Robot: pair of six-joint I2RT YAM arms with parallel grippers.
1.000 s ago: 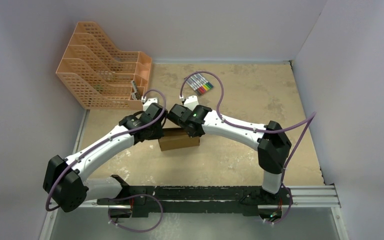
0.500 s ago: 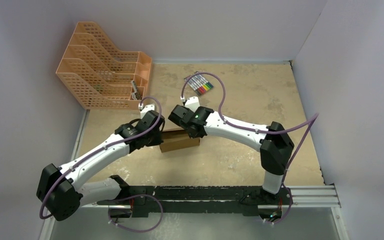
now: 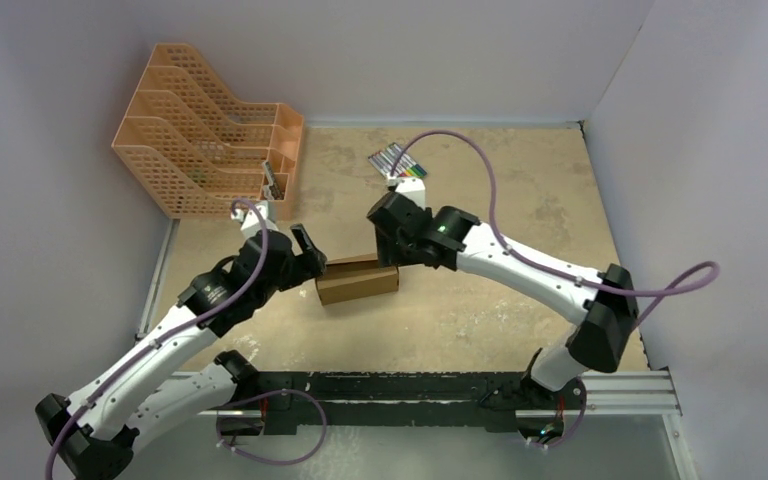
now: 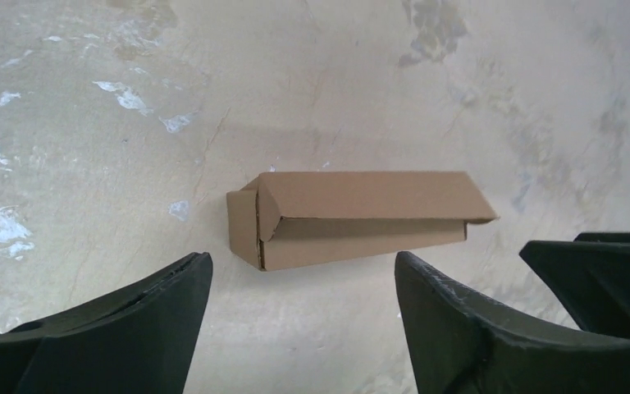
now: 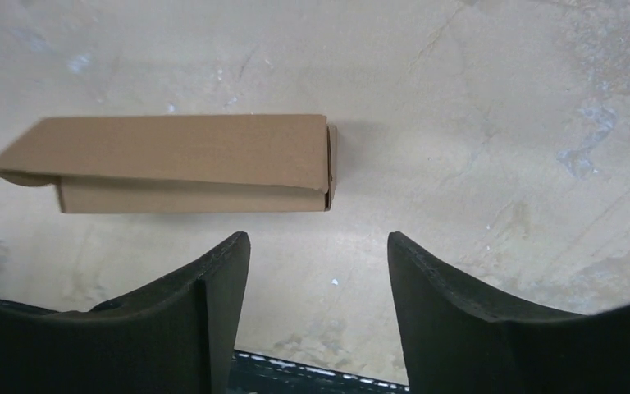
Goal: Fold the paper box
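You have the paper box (image 3: pixel 357 281) lying on the table (image 3: pixel 520 200) near its middle, between the two arms. It is folded up into a long, low, closed shape of plain brown cardboard. In the left wrist view the paper box (image 4: pixel 353 217) shows its top panel hanging a little over the long front wall as a lip. One corner of that panel sticks out past the far end, and at the near end a flap is folded across. In the right wrist view the paper box (image 5: pixel 180 162) shows the same overhang, with a rounded corner poking out at the end away from the camera. Whether the lip is tucked in, you cannot tell.

Your left gripper (image 3: pixel 310 255) sits just beside the box's left end. From its own camera the left gripper (image 4: pixel 302 283) has its fingers spread wide and released, with nothing between them. The box lies beyond the fingertips, apart from both.

Your right gripper (image 3: pixel 382 240) is by the box's right end, on the far side. In its own view the right gripper (image 5: pixel 318 246) also has its fingers parted and holds nothing. The box lies past the tips without touching them.

Further out, an orange mesh file rack (image 3: pixel 200 130) stands in the far left corner of the table. A row of markers (image 3: pixel 400 165) lies on the table behind the right arm's wrist.
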